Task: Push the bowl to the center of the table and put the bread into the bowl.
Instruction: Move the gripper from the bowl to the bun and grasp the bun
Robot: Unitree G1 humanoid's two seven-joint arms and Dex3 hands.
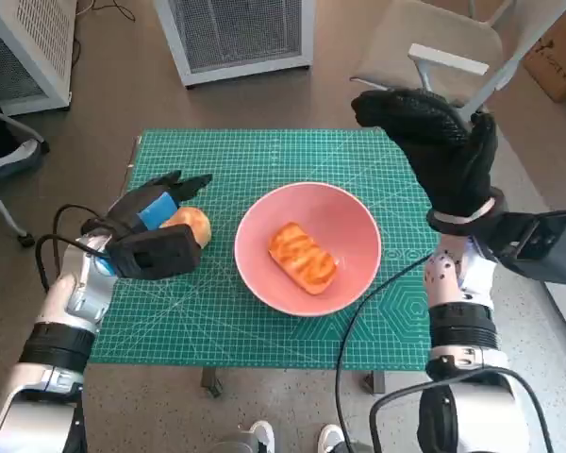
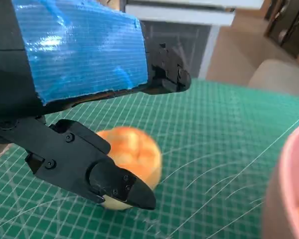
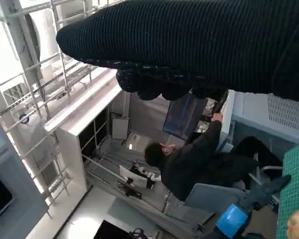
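Note:
The pink bowl (image 1: 358, 222) stands near the middle of the green mat (image 1: 264, 156), and a glazed oblong bread (image 1: 303, 257) lies inside it. A round golden bun (image 1: 192, 225) sits on the mat left of the bowl. My left hand (image 1: 154, 231) is low beside the bun; its thumb (image 2: 114, 184) lies beside the bun (image 2: 132, 154) and its fingers (image 2: 162, 74) reach over it with a gap. My right hand (image 1: 439, 142) is raised above the table's far right corner, gloved, holding nothing. The bowl's rim (image 2: 289, 179) shows in the left wrist view.
White cabinets (image 1: 236, 33) stand beyond the table, with a chair (image 1: 434, 47) and a cardboard box (image 1: 561, 52) at the back right. A black cable (image 1: 358, 321) crosses the mat's front right. Shoes (image 1: 259, 436) show at the near edge. A seated person (image 3: 199, 159) appears in the right wrist view.

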